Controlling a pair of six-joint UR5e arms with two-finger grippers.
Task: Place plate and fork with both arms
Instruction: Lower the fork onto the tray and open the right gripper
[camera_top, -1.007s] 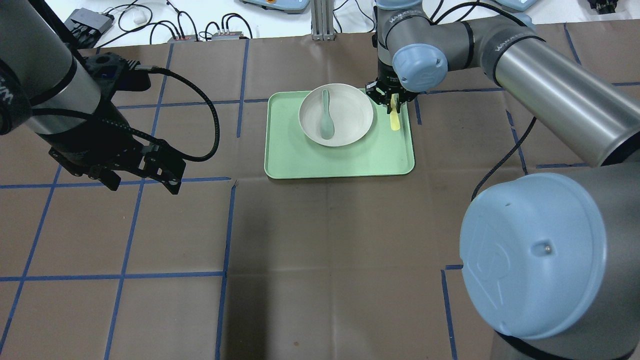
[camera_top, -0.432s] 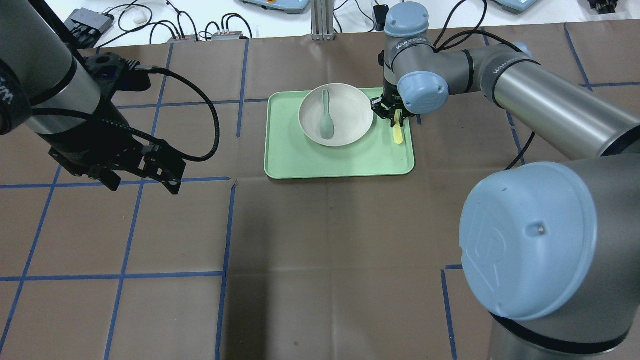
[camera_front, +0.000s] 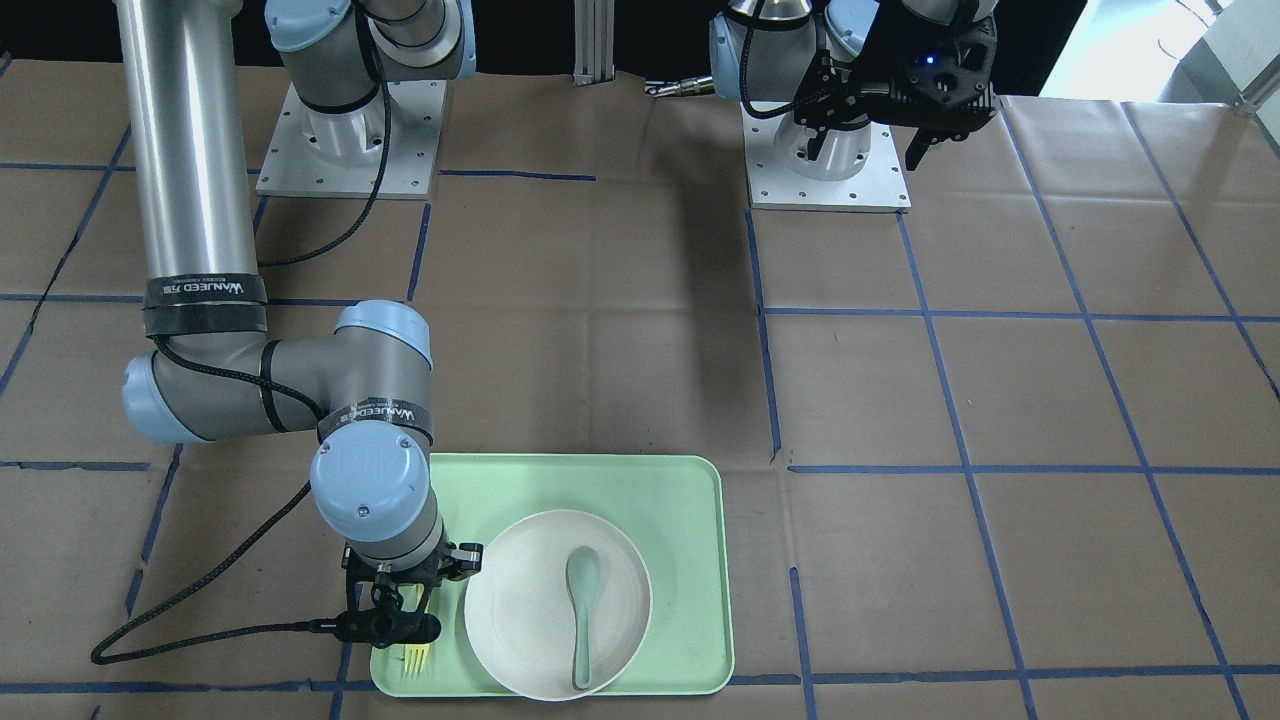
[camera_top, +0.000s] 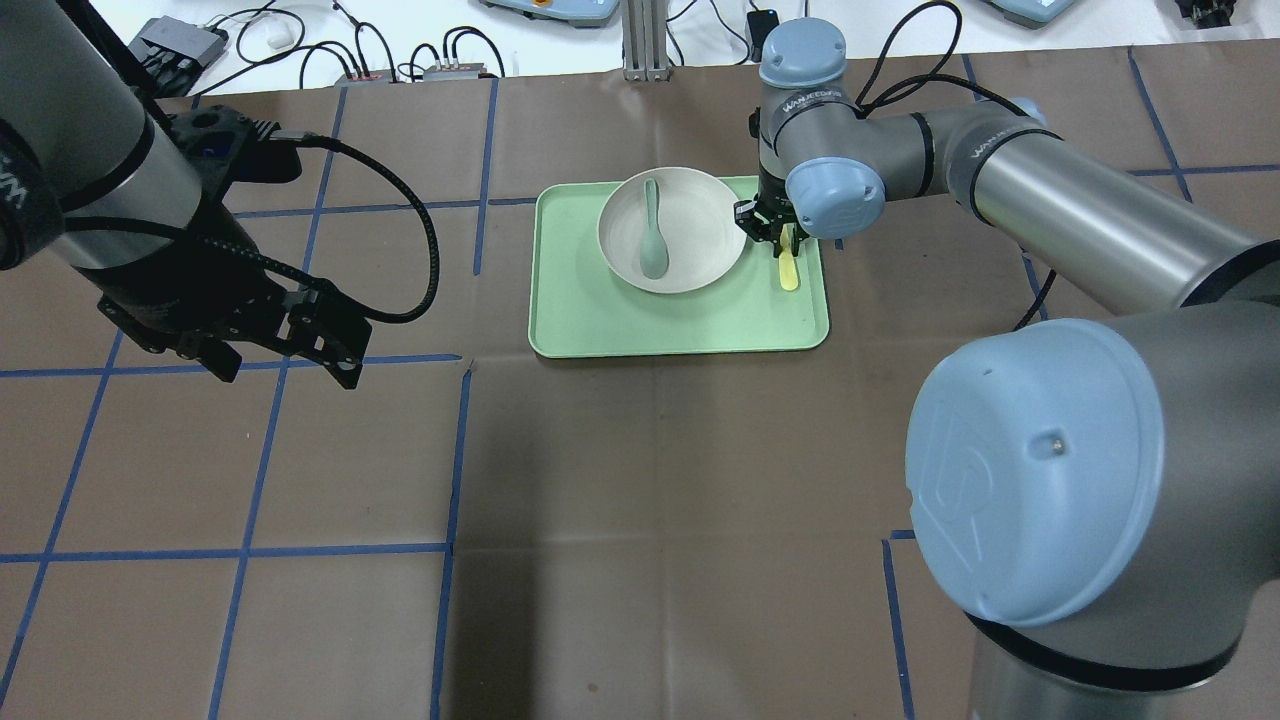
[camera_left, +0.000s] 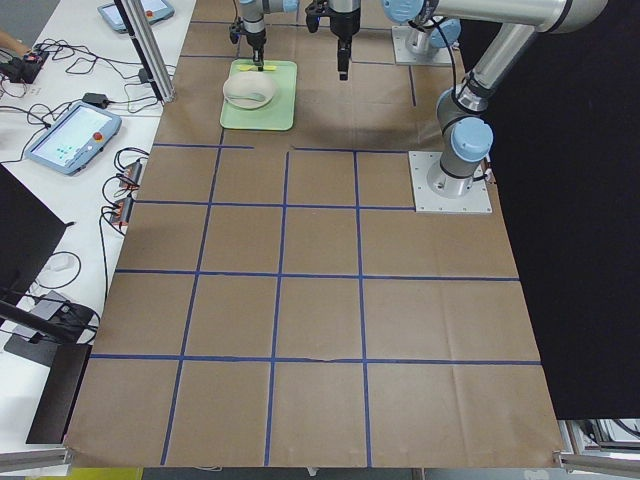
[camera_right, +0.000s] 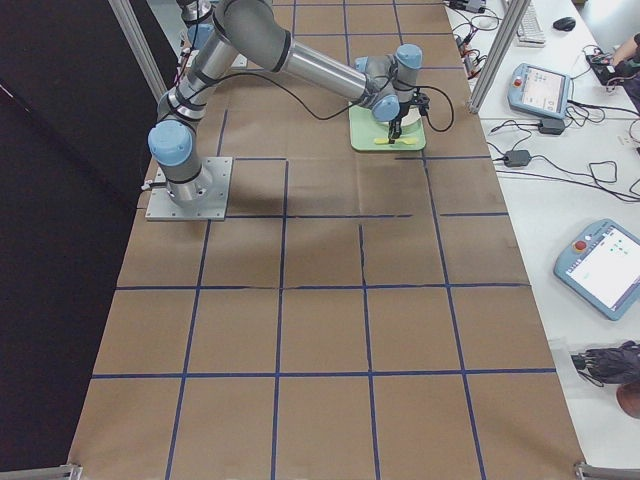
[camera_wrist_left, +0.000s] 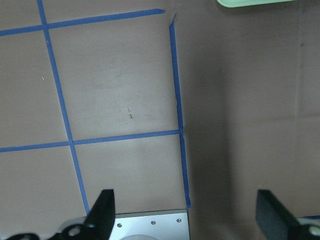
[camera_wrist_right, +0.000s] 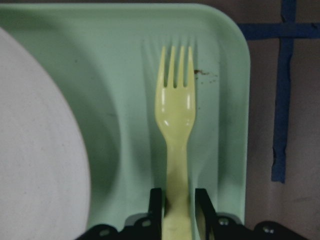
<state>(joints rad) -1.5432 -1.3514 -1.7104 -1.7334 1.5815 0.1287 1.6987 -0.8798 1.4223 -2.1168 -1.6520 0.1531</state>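
The off-white plate (camera_top: 700, 230) sits on the mint-green tray (camera_top: 600, 320), toward its far side. My right gripper (camera_top: 780, 232) is shut on the handle of the pale-yellow fork (camera_top: 789, 268) and holds it low over the tray's right strip, beside the plate. In the right wrist view the fork (camera_wrist_right: 175, 115) points tines-forward from the gripper (camera_wrist_right: 177, 210), with the plate (camera_wrist_right: 35, 150) to its left. Whether the fork touches the tray I cannot tell. My left gripper (camera_top: 285, 365) is open and empty, raised over the table left of the tray.
A grey-green spoon (camera_top: 652, 235) lies in the plate. Blue tape lines grid the brown table. Cables and boxes (camera_top: 180, 40) and an aluminium post (camera_top: 645, 40) stand along the far edge. The left wrist view shows a metal base plate (camera_wrist_left: 150, 225).
My right gripper has moved with the fork down toward the tray's right strip. The left arm has not moved.
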